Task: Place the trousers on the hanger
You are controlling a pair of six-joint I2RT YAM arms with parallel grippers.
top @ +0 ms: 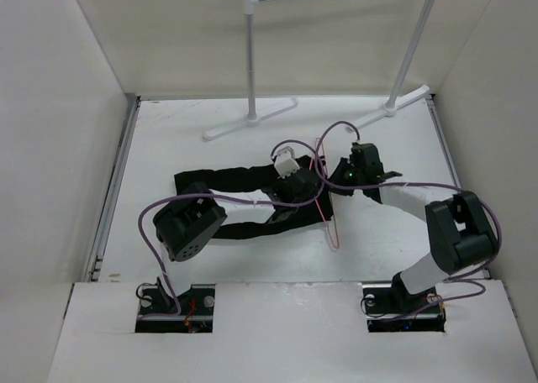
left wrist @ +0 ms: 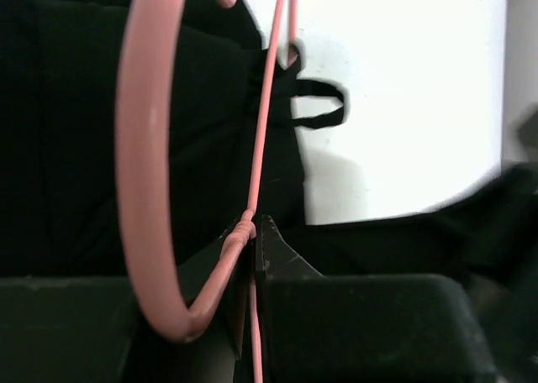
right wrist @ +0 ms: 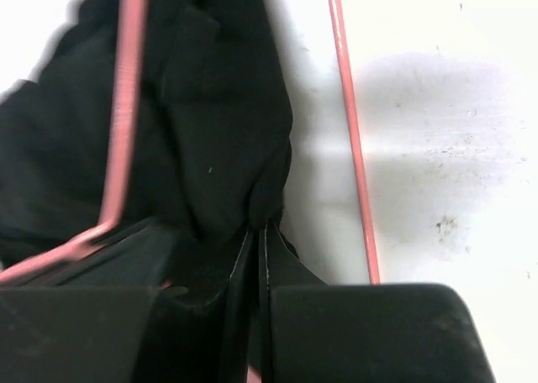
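1. White table (top: 168, 139) fills the floor of a white-walled enclosure (top: 50, 148). At its back stands a rack with white posts and a silver crossbar (top: 250, 55).
2. On the left, the left arm (top: 189, 223) bends at its black elbow and reaches rightward toward the table's middle, with a purple cable (top: 151, 232) looping beside it.
3. A pair of black soft-fabric trousers (top: 227, 181) lies flat across the middle of the table. The legs stretch out to the left, one behind the other, and the bunched end lies toward the centre.
4. The left gripper (left wrist: 255, 232) is clenched on a thin pink-red wire hanger (left wrist: 143, 190), the jaws pinching the twisted neck just below the hook. In the left wrist view the hook curves up large on the left, and one wire runs away over the dark cloth.
5. A thin black drawstring loop (left wrist: 324, 106) sticks out from the trousers onto the bare white surface, just right of that wire.
6. From above, the hanger lies right of centre, crossing the trousers' right end, with its near corner on bare table.
7. The right gripper (right wrist: 259, 232) is closed, its tips nipping a fold of the trousers. One hanger wire crosses the fabric to the left of the fingers, and another lies on the table to the right.
8. On the far right, the right arm (top: 458, 232) folds back over its base.
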